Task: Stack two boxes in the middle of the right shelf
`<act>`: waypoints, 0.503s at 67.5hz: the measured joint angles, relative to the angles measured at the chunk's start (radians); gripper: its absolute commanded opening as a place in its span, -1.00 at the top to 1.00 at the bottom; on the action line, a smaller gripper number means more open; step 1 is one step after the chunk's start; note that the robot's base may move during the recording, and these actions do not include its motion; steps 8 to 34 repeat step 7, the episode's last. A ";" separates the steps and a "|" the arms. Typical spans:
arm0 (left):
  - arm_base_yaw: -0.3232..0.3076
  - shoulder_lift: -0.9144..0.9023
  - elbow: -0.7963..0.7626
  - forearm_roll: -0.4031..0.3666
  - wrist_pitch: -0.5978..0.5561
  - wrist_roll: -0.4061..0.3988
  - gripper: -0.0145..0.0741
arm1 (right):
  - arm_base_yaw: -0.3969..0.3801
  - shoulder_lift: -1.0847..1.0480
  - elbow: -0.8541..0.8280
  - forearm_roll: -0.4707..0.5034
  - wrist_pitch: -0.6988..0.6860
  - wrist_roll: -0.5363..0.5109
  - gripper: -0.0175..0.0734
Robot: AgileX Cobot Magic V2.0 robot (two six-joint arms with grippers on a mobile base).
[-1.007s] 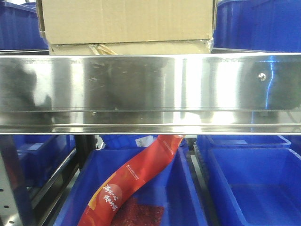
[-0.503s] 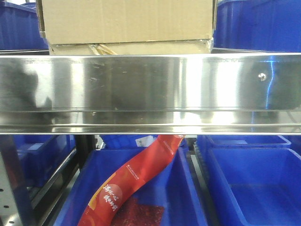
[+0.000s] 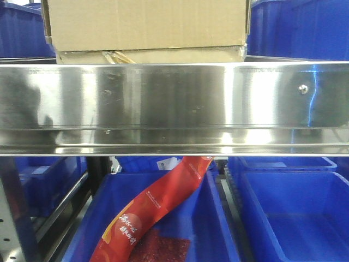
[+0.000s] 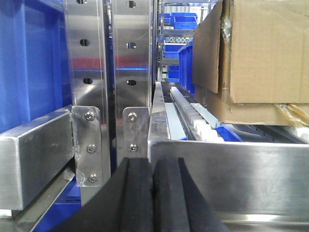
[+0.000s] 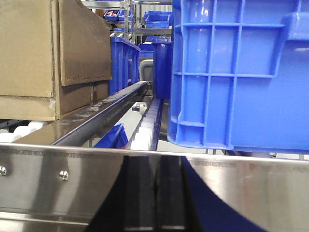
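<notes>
The two boxes sit stacked on the shelf (image 3: pixel 174 98). The taller box (image 3: pixel 147 24) rests on the flat box (image 3: pixel 180 55), which has a yellowish tape scrap at its front edge. In the left wrist view the stack (image 4: pixel 260 48) stands up and to the right behind the steel lip (image 4: pixel 241 179). My left gripper (image 4: pixel 153 193) is shut and empty, low in front of that lip. In the right wrist view the stack (image 5: pixel 48 53) is at the upper left. My right gripper (image 5: pixel 155 193) shows dark against the lip (image 5: pixel 251 193), fingers together, holding nothing.
Blue bins flank the stack on the shelf (image 3: pixel 297 27), one large in the right wrist view (image 5: pixel 241 72). More blue bins (image 3: pixel 294 213) stand below, one holding a red packet (image 3: pixel 155 207). Perforated steel uprights (image 4: pixel 104 87) rise left of my left gripper. A screw head (image 3: pixel 304 88) marks the lip.
Dim reflections at the left end of the shelf lip have shifted a little. The boxes and bins have not moved.
</notes>
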 measured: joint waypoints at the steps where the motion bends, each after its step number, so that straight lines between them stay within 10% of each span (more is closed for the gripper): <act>1: 0.000 0.000 0.000 0.000 0.000 0.000 0.92 | 0.000 0.000 0.000 0.000 0.000 0.000 0.98; 34: 0.000 0.000 0.000 0.000 0.000 0.000 0.92 | 0.000 0.000 0.000 0.000 0.000 0.000 0.98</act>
